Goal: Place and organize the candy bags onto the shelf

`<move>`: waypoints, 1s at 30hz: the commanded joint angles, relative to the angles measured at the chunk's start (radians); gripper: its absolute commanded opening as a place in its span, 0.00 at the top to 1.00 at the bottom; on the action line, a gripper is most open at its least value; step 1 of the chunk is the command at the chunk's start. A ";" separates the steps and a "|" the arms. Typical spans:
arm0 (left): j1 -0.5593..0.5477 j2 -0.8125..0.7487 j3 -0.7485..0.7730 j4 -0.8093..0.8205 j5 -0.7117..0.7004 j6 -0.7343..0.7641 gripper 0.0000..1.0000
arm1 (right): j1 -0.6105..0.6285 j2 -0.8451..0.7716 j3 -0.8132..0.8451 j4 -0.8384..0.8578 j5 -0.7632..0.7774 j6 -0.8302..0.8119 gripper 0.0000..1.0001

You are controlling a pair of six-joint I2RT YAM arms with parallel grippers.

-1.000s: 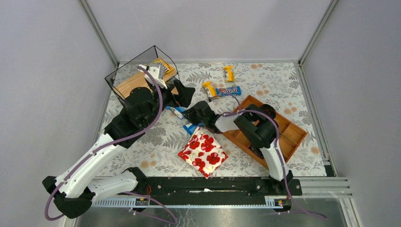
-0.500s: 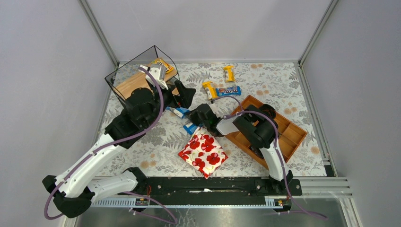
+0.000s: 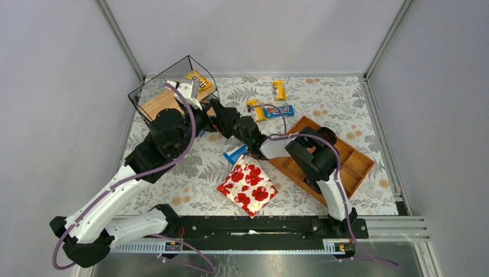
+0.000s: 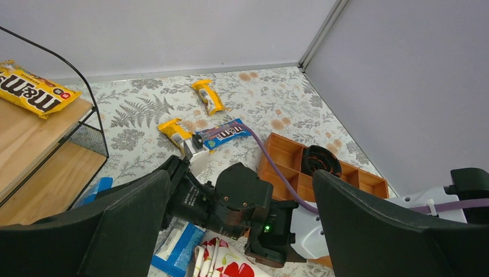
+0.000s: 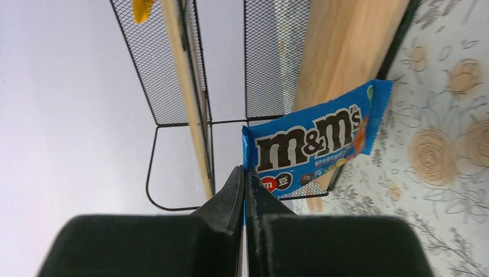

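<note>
The right gripper is pinched tight on the near corner of a blue candy bag. Its long axis hangs down from the fingertips, lettering toward the right wrist camera, far end toward the table in front of the shelf. The left gripper gapes wide, holding nothing.

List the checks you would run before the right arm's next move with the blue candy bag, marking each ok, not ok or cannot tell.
1. Right tool shut on the blue candy bag: ok, it pinches one end.
2. Left tool open and empty: ok.
3. Room on the shelf: ok, the lower board shows bare wood; a yellow bag lies on top.
4. Clearance between the arms: not ok, the left tool hovers directly over the right arm.
5. Grip firm enough to carry the bag: cannot tell.
</note>
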 commanded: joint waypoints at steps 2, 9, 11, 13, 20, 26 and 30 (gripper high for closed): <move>-0.008 -0.029 0.016 0.032 -0.020 0.019 0.01 | 0.003 0.009 0.098 0.051 -0.032 0.019 1.00; -0.009 -0.039 0.015 0.031 -0.029 0.024 0.01 | -0.006 0.090 0.234 0.007 -0.016 0.034 1.00; -0.012 -0.039 0.013 0.032 -0.031 0.026 0.01 | -0.010 0.118 0.258 0.001 -0.002 0.050 1.00; -0.015 -0.041 0.014 0.032 -0.034 0.027 0.01 | -0.014 0.145 0.272 0.012 0.009 0.067 1.00; -0.022 -0.047 0.013 0.031 -0.040 0.030 0.01 | -0.035 0.225 0.285 -0.002 0.050 0.079 1.00; -0.028 -0.050 0.014 0.032 -0.040 0.031 0.01 | -0.038 0.211 0.242 -0.086 0.150 0.046 1.00; -0.029 -0.055 0.013 0.031 -0.041 0.031 0.01 | -0.038 0.232 0.268 -0.145 0.216 0.064 1.00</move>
